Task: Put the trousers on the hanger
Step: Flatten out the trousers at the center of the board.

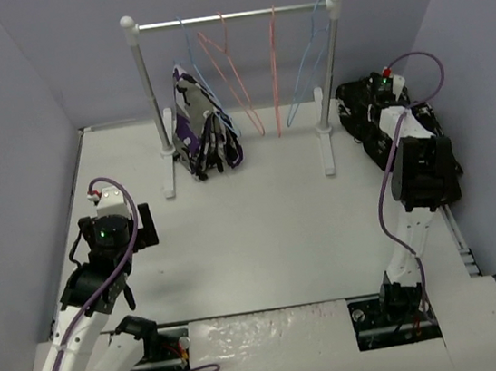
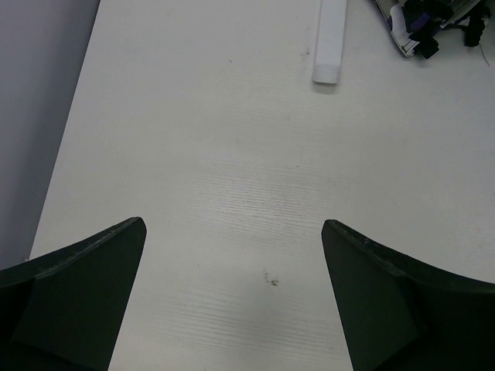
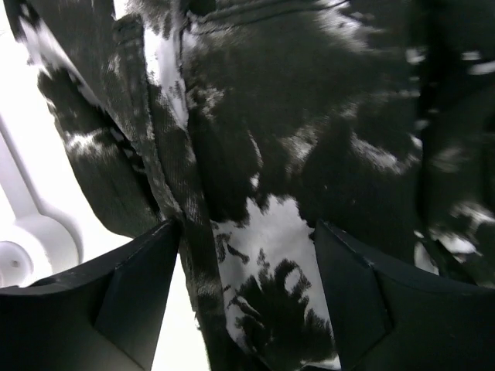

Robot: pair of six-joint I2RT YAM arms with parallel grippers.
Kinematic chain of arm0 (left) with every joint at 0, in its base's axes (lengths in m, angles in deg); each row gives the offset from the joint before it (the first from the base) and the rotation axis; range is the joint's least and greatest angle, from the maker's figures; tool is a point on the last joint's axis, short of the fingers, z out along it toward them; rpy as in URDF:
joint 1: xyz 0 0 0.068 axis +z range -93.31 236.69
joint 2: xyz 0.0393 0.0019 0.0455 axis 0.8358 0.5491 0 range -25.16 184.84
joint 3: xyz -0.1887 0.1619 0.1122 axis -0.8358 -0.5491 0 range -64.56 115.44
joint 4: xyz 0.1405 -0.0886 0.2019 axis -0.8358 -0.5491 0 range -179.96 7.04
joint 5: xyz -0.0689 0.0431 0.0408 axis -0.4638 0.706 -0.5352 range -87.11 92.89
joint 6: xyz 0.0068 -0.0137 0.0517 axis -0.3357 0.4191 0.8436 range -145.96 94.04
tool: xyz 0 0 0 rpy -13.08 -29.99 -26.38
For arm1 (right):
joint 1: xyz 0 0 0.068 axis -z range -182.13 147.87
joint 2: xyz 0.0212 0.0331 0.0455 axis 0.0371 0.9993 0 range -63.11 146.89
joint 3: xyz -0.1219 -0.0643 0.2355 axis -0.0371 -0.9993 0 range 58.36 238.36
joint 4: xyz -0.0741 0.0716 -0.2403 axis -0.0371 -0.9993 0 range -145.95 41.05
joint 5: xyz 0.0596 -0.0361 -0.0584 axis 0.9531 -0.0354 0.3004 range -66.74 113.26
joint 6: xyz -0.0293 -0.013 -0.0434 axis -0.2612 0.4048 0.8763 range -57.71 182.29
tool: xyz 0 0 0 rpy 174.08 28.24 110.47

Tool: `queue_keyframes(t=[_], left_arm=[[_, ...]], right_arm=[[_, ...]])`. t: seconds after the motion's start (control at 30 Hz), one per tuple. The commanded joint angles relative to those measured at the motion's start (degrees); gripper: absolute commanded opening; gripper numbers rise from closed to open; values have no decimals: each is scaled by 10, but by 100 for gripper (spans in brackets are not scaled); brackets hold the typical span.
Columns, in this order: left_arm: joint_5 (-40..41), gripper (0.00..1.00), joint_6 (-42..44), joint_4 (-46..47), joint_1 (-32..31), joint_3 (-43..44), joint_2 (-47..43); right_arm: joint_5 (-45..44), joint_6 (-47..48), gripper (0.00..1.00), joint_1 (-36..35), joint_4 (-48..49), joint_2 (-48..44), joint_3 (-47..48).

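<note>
Top view: rack (image 1: 235,15) stands across the far side of the table (image 1: 281,227), at 12 o'clock. On its rail hang pink hangers (image 1: 274,63), a purple-white garment (image 1: 200,137) on a blue wire toward 11 o'clock, and a bare light-blue hanger (image 1: 306,72) toward 1 o'clock, just inside the right post. Trousers (image 1: 357,112) lie heaped on the table at 2 o'clock, beside the rack's right foot, well apart from the rail; nothing of them is on the hanger. Right arm reaches out over the heap. Right wrist view: right hand (image 3: 247,228) is down on the trousers, black cloth with white splotches filling the picture. Jaws are apart at a middling gap; a ridge of fabric runs between the fingers (image 3: 131,294), close against the left one. No clamp seen on it. A white part of the rack's base shows at 9 o'clock in this view. Left arm sits at 8 o'clock, near the table's left edge. Left wrist view: left hand (image 2: 233,224) hangs over bare table, jaws wide, nothing between them. One rack foot (image 2: 329,42) lies at 12 o'clock in that view and the garment's edge at 1 o'clock.
</note>
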Motion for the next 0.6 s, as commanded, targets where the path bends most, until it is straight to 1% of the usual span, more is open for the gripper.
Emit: queue_keyframes(t=[0.0,0.1,0.17,0.2,0.27,0.33,0.43,0.5,0.57], left_arm=[[2,97,7,35,4,17,9],[2,97,7,35,4,17,10],[2,97,6,34,4,17,10],[1,97,6,34,4,17,10],[-1,97,6,35,4,17,9],[-5,97,6,35,4,18,6],[-8,97,7,36,4,17,0],[-8,97,7,37,4,18,-5],[-10,97,6,38,4,18,-11]], right_arm=[[31,27,58,-3,27,-6,41],[43,48,35,-3,30,-8,44],[51,62,14,-3,29,-15,44],[56,67,5,-3,29,-21,42],[69,73,0,-3,29,-44,36],[74,76,0,-6,30,-87,21],[74,81,0,-19,30,-194,-18],[74,81,0,-27,22,-247,-37],[70,73,0,-40,1,-338,-78]])
